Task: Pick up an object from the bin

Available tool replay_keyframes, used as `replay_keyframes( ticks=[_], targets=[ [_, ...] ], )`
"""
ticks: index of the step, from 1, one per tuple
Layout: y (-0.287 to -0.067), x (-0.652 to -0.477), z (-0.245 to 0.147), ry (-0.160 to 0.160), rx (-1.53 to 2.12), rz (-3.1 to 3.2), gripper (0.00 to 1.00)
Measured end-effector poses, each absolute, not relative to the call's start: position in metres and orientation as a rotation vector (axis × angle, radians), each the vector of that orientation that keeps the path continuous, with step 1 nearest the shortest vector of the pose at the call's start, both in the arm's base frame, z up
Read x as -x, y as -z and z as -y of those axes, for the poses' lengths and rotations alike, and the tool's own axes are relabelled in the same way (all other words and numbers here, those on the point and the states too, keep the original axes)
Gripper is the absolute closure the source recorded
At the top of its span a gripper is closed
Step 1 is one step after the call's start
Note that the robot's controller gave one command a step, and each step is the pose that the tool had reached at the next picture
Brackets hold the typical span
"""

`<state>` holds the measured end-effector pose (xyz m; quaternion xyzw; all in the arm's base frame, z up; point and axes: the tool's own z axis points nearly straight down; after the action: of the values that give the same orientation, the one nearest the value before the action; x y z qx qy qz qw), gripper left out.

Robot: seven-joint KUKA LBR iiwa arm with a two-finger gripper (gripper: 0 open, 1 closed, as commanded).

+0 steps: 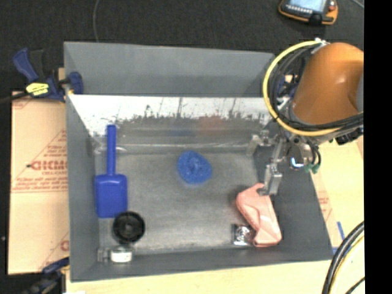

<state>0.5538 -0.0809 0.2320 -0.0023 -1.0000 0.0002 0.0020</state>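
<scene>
Pink soft lump (260, 218) lay touching the tool (270, 185), long axis slanting away below it; tool spread or pinching, could not tell

I count one blue scoop (111, 192), one blue crumpled ball (195, 167), one black round cap (128, 226), one pink soft lump (260, 216), one small shiny piece (241, 234) and one small pale piece (120, 256).

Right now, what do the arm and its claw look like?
A smooth, rounded orange cover caps the wrist, ringed by a loop of yellow and black cables. Below it hangs a slim claw of pale grey metal, built from narrow, straight-edged parts.
</scene>
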Motion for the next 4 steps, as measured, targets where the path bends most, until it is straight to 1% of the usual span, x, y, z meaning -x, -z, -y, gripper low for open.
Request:
replay_keyframes(
  ticks=[1,2,3,4],
  targets=[
    [-0.237,-0.555,0.080,-0.003,0.000,3.146,0.00],
    [-0.089,-0.612,0.000,-0.005,-0.182,3.146,0.00],
    [-0.165,-0.622,-0.024,-0.005,-0.088,3.163,0.00],
    [-0.073,-0.614,-0.005,-0.003,-0.174,3.152,0.00]
  ],
)
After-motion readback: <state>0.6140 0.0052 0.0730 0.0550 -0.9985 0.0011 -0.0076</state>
